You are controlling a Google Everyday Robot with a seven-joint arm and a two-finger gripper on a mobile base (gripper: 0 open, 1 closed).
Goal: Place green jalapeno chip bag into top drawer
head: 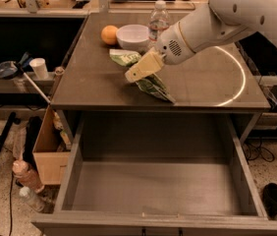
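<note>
Far left on the floor: open brown cardboard box (50,149), just beside the table leg. Along the back of the grey metal table (212,82): round orange fruit (109,34), then white ceramic bowl (133,36), then clear plastic water bottle (159,21). Nearer the front edge: crinkled glossy green jalapeno chip bag (154,86), on the tabletop. Right over its middle: beige two-finger gripper (137,72), touching the bag; cannot tell how wide, or whether gripping. Below, standing open: wide shallow grey metal top drawer (158,191).
</note>
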